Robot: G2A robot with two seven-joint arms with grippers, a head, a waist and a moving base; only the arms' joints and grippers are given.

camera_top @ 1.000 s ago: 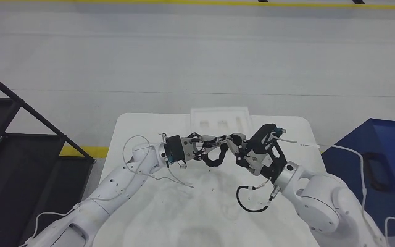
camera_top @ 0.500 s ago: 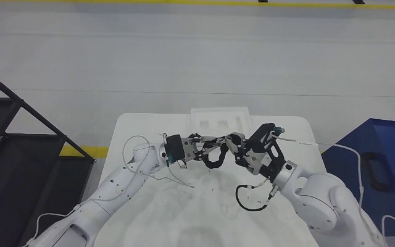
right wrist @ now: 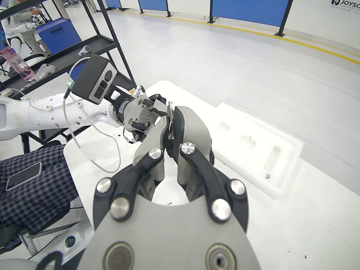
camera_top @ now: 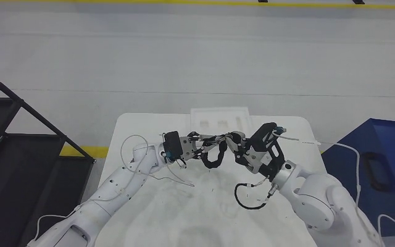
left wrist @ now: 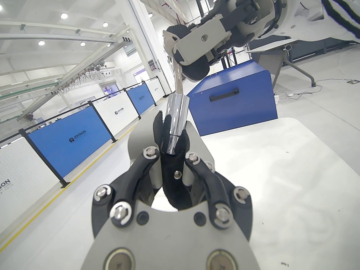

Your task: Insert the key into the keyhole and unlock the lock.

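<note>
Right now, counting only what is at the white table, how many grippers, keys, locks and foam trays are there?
grippers: 2 (left gripper, right gripper)
key: 1
lock: 1
foam tray: 1
Total: 5

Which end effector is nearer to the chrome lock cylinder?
Left. The left end effector is shut around the lock cylinder; the right end effector sits beyond its end, holding the key that meets it.

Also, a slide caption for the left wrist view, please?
Left fingers hold a chrome cylindrical lock; right fingers' silver key meets its end.
</note>
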